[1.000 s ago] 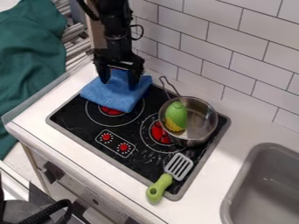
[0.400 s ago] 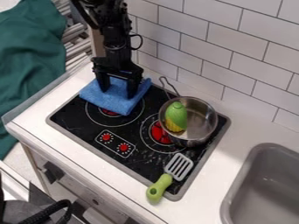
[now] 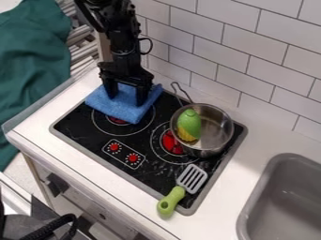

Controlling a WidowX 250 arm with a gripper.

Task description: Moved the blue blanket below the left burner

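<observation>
Two fingers (image 3: 143, 95) of the black gripper (image 3: 127, 97) stood wide apart in the upper left of the frame, pointing down at the blue blanket (image 3: 125, 111), part of which showed between them. The blanket lay bunched toward the upper left of the black stove (image 3: 147, 180), over the upper part of the left burner (image 3: 117, 120) (its red middle peeked out along the lower edge of the cloth). Right of center sat a metal pot (image 3: 219, 125), its handle toward the top, with a green and yellow toy (image 3: 189, 123) inside. Below the pot lay a green-handled spatula (image 3: 170, 202), and a gray sink (image 3: 282, 201) took up the lower right
</observation>
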